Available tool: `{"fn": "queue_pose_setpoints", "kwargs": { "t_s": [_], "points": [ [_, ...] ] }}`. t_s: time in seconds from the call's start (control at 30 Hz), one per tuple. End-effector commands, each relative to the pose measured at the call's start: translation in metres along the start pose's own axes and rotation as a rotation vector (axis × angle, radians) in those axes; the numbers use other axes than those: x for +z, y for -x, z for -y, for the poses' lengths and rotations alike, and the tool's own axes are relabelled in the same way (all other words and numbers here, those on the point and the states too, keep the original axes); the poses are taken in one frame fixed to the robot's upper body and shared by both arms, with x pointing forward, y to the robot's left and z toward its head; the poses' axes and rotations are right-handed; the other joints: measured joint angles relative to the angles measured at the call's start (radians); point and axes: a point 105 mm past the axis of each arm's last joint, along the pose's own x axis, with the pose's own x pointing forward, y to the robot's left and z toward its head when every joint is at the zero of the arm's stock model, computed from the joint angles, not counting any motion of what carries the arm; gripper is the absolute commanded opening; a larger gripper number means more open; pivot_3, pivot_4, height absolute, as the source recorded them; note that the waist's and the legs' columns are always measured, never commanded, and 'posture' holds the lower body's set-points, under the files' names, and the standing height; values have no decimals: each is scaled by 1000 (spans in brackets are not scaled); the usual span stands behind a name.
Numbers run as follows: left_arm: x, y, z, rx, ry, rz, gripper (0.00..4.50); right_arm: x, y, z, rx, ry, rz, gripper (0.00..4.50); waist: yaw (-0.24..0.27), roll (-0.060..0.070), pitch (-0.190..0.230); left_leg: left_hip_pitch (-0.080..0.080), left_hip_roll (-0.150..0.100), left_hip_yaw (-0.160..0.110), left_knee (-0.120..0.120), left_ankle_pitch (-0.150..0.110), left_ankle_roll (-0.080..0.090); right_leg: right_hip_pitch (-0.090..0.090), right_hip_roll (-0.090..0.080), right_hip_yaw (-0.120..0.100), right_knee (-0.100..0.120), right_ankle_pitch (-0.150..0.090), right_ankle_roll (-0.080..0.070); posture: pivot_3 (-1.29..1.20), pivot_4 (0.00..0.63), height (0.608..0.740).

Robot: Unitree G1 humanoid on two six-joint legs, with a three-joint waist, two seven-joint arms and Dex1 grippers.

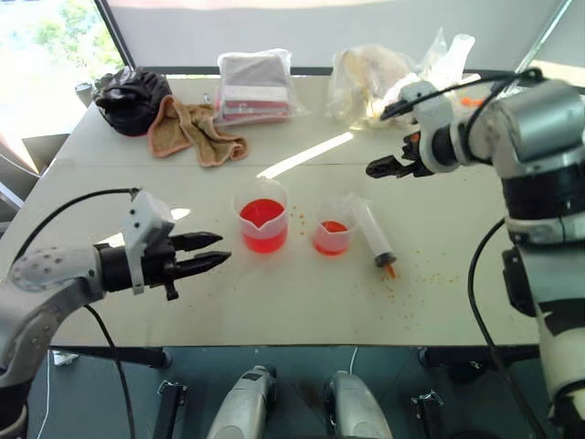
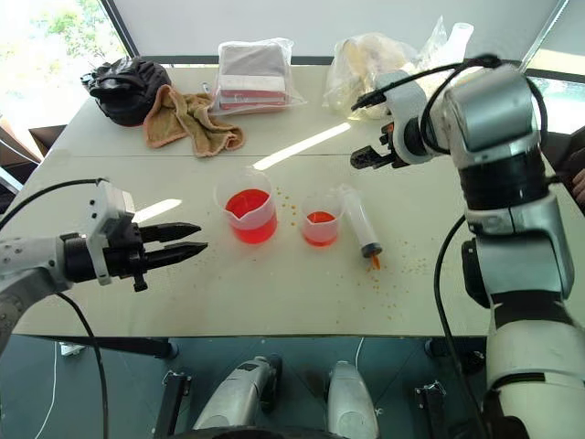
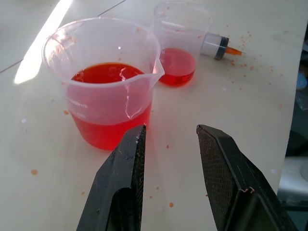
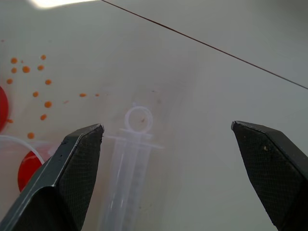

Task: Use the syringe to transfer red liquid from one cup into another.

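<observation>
The syringe [image 1: 375,233] lies flat on the white table [image 1: 137,183], with its orange tip [image 1: 388,270] toward the front edge. Just left of it stands the smaller cup [image 1: 333,229] holding a shallow layer of red liquid. Further left is the wider spouted beaker [image 1: 262,217], about a third full of red liquid [image 3: 108,77]. My left gripper [image 1: 219,251] is open and empty, held level and pointing at the beaker from its left. My right gripper [image 4: 168,127] hovers above and behind the syringe, its jaws wide open and empty, with the plunger end [image 4: 138,118] below it.
Orange droplets [image 1: 402,283] speckle the table around the syringe tip. Along the back stand a black bag [image 1: 132,99], a brown towel [image 1: 192,131], a wrapped cloth pack [image 1: 256,87] and a crumpled plastic bag [image 1: 379,78]. The table's front edge runs well below the cups.
</observation>
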Motion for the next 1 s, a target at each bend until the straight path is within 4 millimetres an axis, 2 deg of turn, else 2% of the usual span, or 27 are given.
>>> {"fn": "queue_pose_setpoints", "kwargs": {
  "t_s": [0.03,0.2,0.57,0.73,1.0],
  "points": [
    [15,2,-10,37,-89,24,1751,1,-2,-2,24,-27,-51,4454,2,0,0,0,0,0,0,0,0,0,0,0,0,0,0,0,150,736],
    [25,-1,-13,39,-115,52,1751,-9,-14,-10,55,-9,-142,4454,-1,0,0,0,0,0,0,-1,1,-1,0,0,1,1,1,0,150,736],
    [34,-3,-16,61,-156,63,1751,-31,-39,-23,114,22,-248,4454,-2,0,0,0,0,0,0,0,0,-2,1,1,4,1,1,0,150,736],
    [39,-1,-20,96,-176,69,1751,-49,-57,-23,119,5,-300,4454,-1,0,0,0,0,0,1,0,-1,-2,1,1,4,1,2,0,150,736],
    [41,1,-19,101,-185,66,1751,-64,-70,-22,100,-6,-346,4454,-4,0,0,0,0,0,1,3,-4,-3,1,1,6,1,2,0,150,736]
  ]
}}
